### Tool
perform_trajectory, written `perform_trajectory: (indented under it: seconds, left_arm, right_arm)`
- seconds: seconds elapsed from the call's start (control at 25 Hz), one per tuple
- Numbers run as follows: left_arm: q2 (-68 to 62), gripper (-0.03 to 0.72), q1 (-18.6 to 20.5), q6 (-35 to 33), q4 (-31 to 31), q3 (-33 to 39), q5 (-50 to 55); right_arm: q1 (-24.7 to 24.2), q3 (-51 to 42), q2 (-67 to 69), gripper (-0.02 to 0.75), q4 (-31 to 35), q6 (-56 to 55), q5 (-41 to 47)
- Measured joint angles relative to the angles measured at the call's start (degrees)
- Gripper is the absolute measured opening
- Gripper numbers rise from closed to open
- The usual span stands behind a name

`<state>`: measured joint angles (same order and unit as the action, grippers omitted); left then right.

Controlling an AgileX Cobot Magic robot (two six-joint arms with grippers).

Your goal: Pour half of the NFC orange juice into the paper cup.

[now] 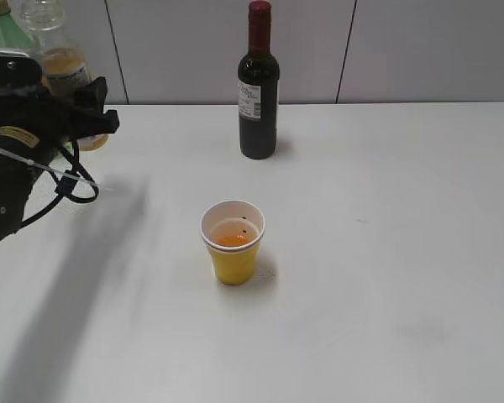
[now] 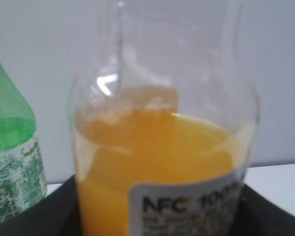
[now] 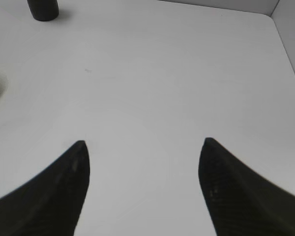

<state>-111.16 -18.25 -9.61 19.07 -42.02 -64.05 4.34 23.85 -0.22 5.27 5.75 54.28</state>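
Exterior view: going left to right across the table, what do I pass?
Left gripper at the NFC orange juice with the green soda bottle behind them, overlapping, then the paper cup, then the wine bottle.

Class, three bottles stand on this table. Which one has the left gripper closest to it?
The NFC orange juice, the clear bottle of orange liquid at the far left. The green soda bottle stands beside it; the dark wine bottle stands apart, mid-table.

Exterior slants down; wrist views sit close.
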Motion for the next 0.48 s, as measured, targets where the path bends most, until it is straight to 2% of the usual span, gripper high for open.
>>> perform_trajectory:
  seconds: [0.28, 0.48]
  left_arm:
    - [-8.1, 0.466, 1.3, 0.3, -2.0, -9.0, 0.6]
    - [-13.1, 0.466, 1.4, 2.9, -4.6, -13.7, 2.1]
  right_arm:
    - [0.0, 0.0, 0.0, 0.527, 0.0, 0.0, 0.0]
    - [0.0, 0.0, 0.0, 0.527, 0.0, -0.1, 0.0]
